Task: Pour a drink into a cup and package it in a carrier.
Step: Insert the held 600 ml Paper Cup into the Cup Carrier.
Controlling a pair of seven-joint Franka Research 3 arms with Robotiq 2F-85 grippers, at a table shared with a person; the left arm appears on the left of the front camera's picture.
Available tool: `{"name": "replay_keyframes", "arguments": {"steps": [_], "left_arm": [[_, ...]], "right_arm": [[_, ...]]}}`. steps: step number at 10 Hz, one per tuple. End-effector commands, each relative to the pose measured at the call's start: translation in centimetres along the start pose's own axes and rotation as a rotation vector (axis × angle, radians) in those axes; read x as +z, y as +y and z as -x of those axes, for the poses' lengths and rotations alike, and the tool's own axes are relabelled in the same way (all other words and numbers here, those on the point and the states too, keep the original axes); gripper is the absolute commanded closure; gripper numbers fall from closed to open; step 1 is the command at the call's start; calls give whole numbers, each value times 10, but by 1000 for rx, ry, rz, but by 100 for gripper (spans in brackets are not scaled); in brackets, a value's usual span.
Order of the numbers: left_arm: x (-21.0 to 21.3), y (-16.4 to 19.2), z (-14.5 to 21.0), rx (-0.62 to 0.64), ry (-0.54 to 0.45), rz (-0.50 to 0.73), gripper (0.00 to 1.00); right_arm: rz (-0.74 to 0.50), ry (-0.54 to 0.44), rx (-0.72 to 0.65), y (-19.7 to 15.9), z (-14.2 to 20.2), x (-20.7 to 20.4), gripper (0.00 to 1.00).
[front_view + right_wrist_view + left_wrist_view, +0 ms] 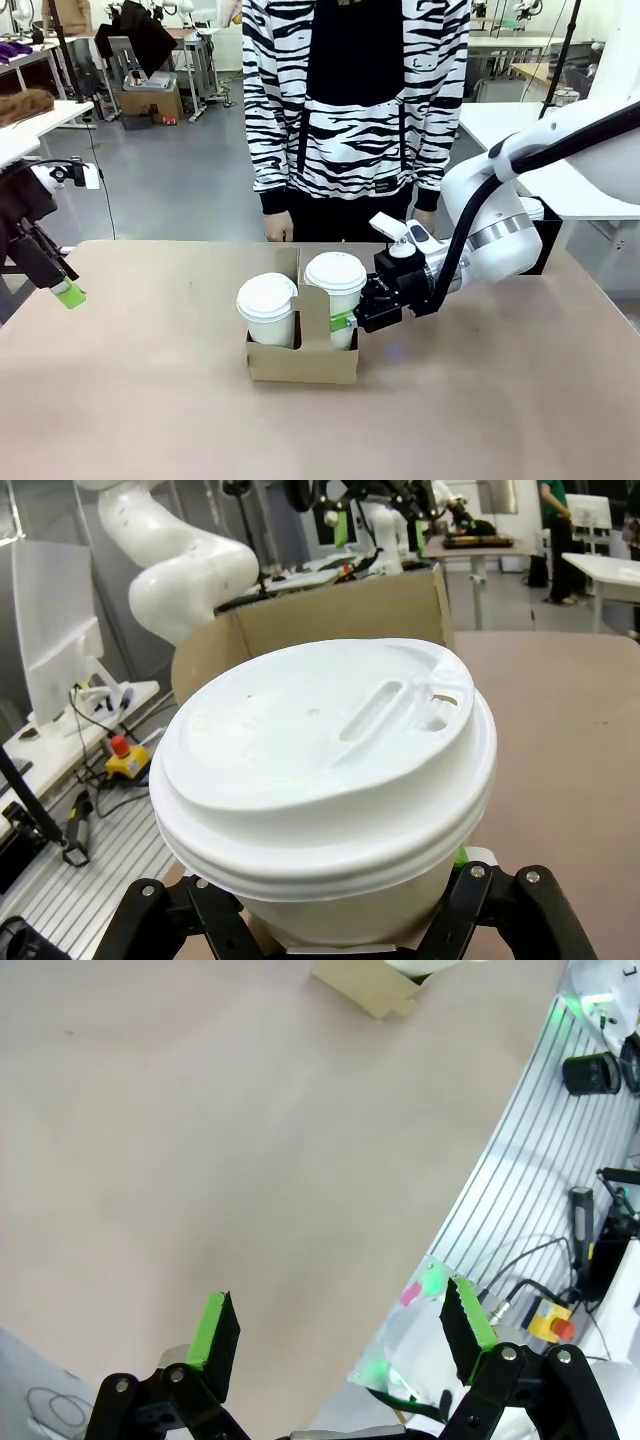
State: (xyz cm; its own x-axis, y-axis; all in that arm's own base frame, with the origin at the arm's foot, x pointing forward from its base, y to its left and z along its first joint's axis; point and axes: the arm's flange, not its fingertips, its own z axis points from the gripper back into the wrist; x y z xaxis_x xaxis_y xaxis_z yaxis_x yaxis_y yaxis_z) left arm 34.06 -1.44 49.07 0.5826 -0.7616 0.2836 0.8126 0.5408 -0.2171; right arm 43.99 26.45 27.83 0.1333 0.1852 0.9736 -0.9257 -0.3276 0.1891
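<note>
The front camera is looking across the table [150,400] toward the person's far edge. The right wrist camera is sitting close against the lidded cup [330,800], which the front view is also showing, while the left wrist camera is looking down over the table's left edge.

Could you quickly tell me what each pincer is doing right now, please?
Left pincer: open, holding nothing, above the table.
Right pincer: closed on the lidded cup standing in the carrier.

So there's a brown cardboard carrier [300,362] sitting dead center of the front view, handle tab sticking up. Two white lidded cups stand upright in its pockets: the left cup [267,310] a bit lower, the right cup [336,292] taller and just behind.
</note>
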Motion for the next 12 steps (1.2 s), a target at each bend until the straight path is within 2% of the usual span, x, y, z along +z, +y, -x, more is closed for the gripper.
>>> {"name": "replay_keyframes", "arguments": {"steps": [1, 4, 5, 9, 12], "left_arm": [[2, -1, 0, -4, 2, 6, 0], [2, -1, 0, -4, 2, 6, 0], [2, -1, 0, -4, 2, 6, 0], [2, -1, 0, -4, 2, 6, 0], [2, -1, 0, -4, 2, 6, 0]], "right_arm": [[-48, 33, 43, -9, 7, -3, 19], [-46, 37, 54, -13, 19, -4, 19], [-38, 46, 66, -14, 19, -2, 0], [-3, 104, 68, -15, 13, 19, 0], [44, 111, 83, -6, -2, 51, 0]]}}
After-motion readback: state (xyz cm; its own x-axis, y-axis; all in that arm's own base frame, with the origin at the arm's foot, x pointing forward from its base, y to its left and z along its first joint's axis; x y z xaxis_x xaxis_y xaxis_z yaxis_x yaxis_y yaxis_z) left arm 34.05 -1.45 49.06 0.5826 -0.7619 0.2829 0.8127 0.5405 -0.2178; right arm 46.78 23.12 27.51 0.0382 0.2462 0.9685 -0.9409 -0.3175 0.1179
